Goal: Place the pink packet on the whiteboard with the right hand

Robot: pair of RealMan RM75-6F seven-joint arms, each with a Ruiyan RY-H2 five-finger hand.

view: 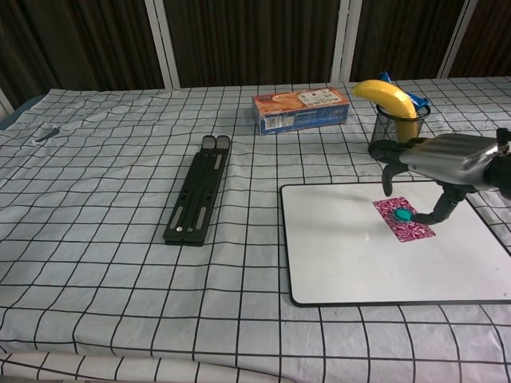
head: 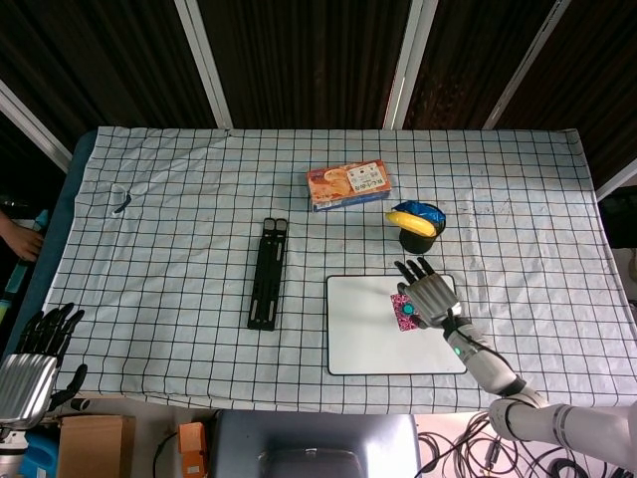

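The pink packet [view: 404, 218] lies flat on the whiteboard [view: 351, 255], in the half farther from the robot and toward its right-hand edge. The right hand [view: 435, 163] hovers directly over it with fingers spread and slightly curled, a teal disc set down on the packet's top face. Whether a fingertip actually presses on it I can't tell from where I stand; nothing is clasped in the hand.

Judging by its look, the packet is a thin, light sachet with a glossy patterned wrapper: soft, easily creased, and likely to skate on the slick board if nudged from the side. Lying that flat, it offers little to get under. The better hold would probably be a pinch across its short edges, or a slide to the whiteboard's rim to lift a corner. Since it already rests on the board, the task looks essentially met.

Beyond the whiteboard stands a black mesh cup [view: 395, 140] holding a banana [view: 383, 96], close to the hand's knuckles. The left hand [head: 35, 363] hangs off the table's near corner, well away from the whiteboard, fingers loosely apart and holding nothing.
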